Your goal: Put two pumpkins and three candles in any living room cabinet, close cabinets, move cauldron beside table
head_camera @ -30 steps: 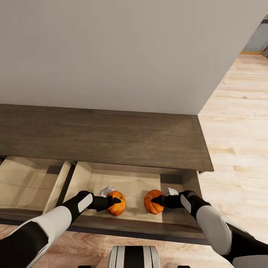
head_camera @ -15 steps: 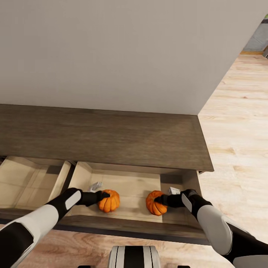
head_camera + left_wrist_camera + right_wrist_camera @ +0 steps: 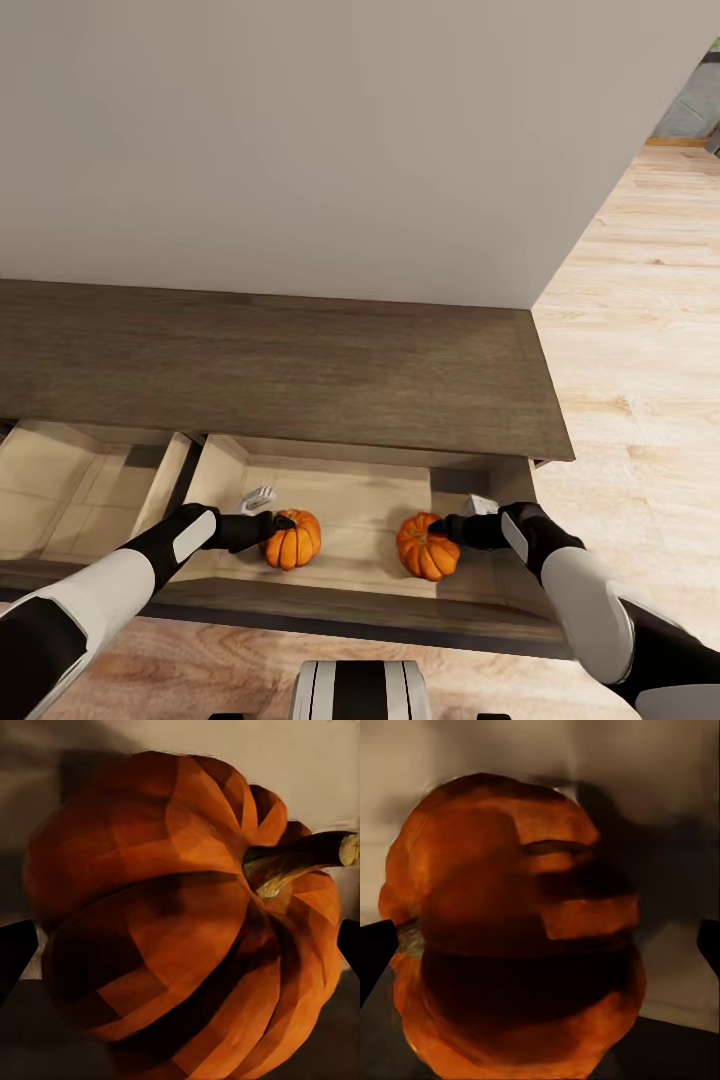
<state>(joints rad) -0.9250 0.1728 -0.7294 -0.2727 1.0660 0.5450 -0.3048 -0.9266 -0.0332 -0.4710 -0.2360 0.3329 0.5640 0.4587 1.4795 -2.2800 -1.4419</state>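
We are reaching both arms down into the open right-hand drawer (image 3: pixel 228 468) of the long, low, dark brown wood-grain cabinet (image 3: pixel 300 370), whose pale beige inside is lying exposed beneath the plain grey wall (image 3: pixel 330 140). Our left gripper (image 3: pixel 283 522) is sitting right against a small, squat, ribbed bright-orange pumpkin (image 3: pixel 293 540) on the drawer floor; in the left wrist view that same pumpkin (image 3: pixel 180 922) is lying tipped with its dark stem pointing sideways, and the black fingertips (image 3: pixel 15 952) are standing spread at either edge of the picture, apart from the rind — so the left jaws are parted and gripping nothing. Our right gripper (image 3: pixel 441 527) is hovering just beside the second orange ribbed pumpkin (image 3: pixel 428 547), which is resting on the same drawer floor, well apart from the first. In the right wrist view this pumpkin (image 3: pixel 510 937) is sitting between the two dark fingertips (image 3: pixel 373 954), which are likewise spread wide and clear of it — open, holding nothing. To the left a second beige drawer (image 3: pixel 75 495) is standing open too, and pale wooden floorboards (image 3: pixel 640 330) are stretching off to the right of the cabinet.
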